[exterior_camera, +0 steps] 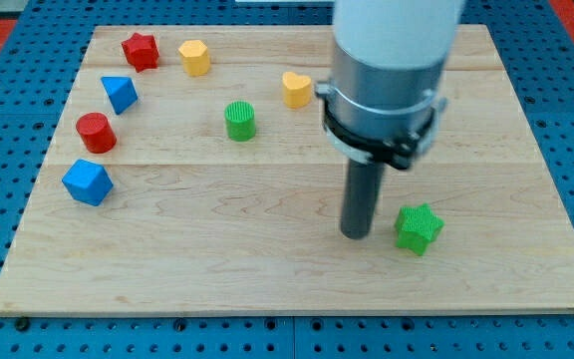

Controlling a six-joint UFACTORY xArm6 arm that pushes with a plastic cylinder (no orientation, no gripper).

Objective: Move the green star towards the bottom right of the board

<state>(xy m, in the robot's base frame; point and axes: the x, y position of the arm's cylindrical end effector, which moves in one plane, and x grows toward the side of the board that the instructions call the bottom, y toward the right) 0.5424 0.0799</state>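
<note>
The green star lies on the wooden board at the lower right of the middle. My tip rests on the board just to the star's left, a small gap away from it. The rod hangs from a grey and white arm body that fills the view's top centre-right.
A green cylinder and a yellow heart lie at the upper middle. A red star, a yellow hexagon, a blue triangle-like block, a red cylinder and a blue block lie at the left. Blue pegboard surrounds the board.
</note>
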